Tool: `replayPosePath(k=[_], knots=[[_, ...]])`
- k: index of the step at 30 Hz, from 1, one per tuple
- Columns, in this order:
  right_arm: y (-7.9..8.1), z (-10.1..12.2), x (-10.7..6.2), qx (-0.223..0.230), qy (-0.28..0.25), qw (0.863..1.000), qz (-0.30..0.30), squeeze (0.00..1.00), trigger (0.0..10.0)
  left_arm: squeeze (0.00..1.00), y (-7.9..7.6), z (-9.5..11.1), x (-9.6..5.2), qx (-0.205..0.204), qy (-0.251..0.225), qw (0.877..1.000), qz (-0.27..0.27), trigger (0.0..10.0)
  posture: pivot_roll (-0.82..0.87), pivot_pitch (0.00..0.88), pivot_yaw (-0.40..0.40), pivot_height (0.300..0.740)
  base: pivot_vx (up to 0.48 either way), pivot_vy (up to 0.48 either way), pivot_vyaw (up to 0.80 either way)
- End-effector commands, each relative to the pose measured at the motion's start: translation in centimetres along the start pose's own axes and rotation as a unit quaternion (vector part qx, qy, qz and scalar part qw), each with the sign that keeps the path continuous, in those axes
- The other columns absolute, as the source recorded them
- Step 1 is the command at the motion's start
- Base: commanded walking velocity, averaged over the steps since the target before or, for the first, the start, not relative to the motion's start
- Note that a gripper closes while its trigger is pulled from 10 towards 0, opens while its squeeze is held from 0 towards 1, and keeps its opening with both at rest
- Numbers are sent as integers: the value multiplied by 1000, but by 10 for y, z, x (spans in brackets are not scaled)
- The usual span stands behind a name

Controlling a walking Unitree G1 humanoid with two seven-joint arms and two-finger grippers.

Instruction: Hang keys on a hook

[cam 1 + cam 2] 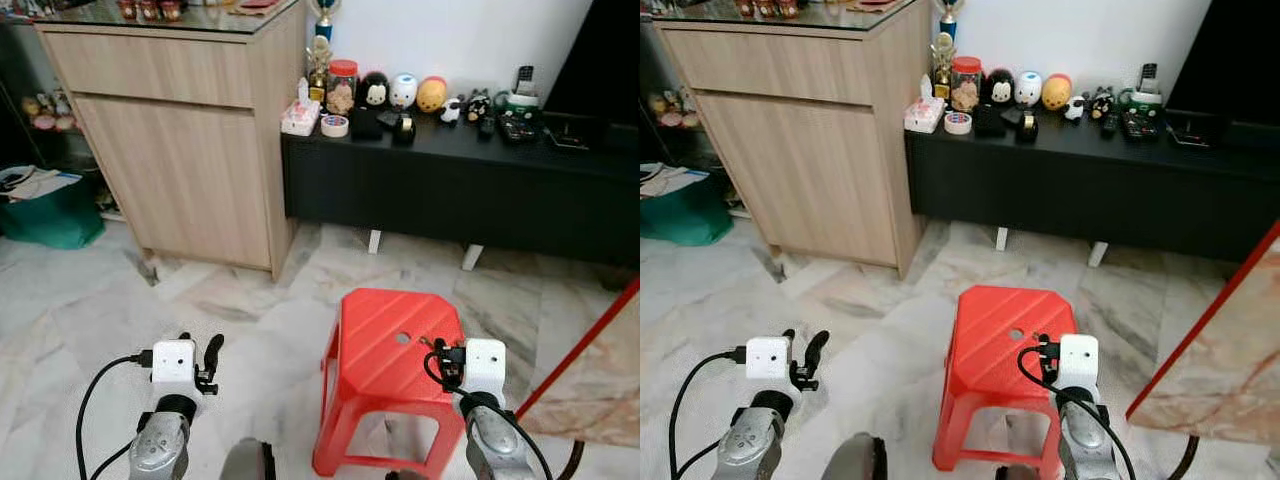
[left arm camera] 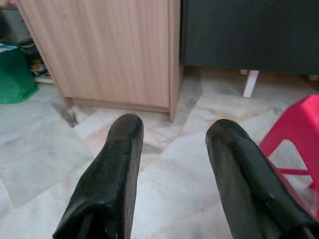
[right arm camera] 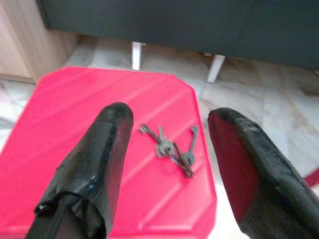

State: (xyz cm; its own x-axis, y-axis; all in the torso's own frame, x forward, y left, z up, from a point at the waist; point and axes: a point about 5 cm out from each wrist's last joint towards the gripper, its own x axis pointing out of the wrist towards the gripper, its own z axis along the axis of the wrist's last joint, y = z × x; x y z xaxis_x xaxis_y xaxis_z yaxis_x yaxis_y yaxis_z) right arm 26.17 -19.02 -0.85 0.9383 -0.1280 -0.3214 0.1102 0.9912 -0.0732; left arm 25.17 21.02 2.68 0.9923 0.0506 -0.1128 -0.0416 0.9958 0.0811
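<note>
The keys (image 3: pixel 172 145), a small bunch of metal keys on a ring, lay flat on the top of the red plastic stool (image 1: pixel 375 345), near the stool's right edge and beside the round hole in its seat. The right gripper (image 3: pixel 167 164) was positioned directly above that part of the stool, with its two black fingers (image 3: pixel 97 164) spread wide apart and the keys lying between them in the right wrist view; the fingers were released and touched neither the keys nor the stool top. The left gripper (image 2: pixel 172 174) was held forward over the marble-patterned tile floor (image 1: pixel 90 310), to the left of the stool, with its fingers likewise spread apart and nothing between them. The stool stood on the floor in front of a low black cabinet (image 1: pixel 450 190) on short white legs. On the cabinet top stood a row of small items: a roll of tape (image 1: pixel 334 125), a red-lidded jar (image 1: pixel 342 87), several rounded character figures (image 1: pixel 403 92) and a cordless phone in its cradle (image 1: pixel 522 85). A tall light-wood cabinet (image 1: pixel 180 150) with a glass top stood against the left end of the black cabinet, and a green bin (image 1: pixel 50 215) sat on the floor further left. A marble-patterned panel with a red edge (image 1: pixel 590 370) leaned at the right.
</note>
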Motion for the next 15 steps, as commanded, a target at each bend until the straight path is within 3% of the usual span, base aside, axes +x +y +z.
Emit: replayPosePath(k=[1, 15], knots=[[-2, -2, 1, -8, 12, 1000, -3, 0, 10000, 0, -2, -2, 0, -1, 7, 1000, -6, 10000, 31, 0, -31, 617, 0, 0, 0], [6, -2, 3, -12, 20, 1000, 17, 0, 10000, 0, -6, -1, 1, 1, 7, 1000, -20, 10000, 33, 0, -29, 617, 34, 0, 0]])
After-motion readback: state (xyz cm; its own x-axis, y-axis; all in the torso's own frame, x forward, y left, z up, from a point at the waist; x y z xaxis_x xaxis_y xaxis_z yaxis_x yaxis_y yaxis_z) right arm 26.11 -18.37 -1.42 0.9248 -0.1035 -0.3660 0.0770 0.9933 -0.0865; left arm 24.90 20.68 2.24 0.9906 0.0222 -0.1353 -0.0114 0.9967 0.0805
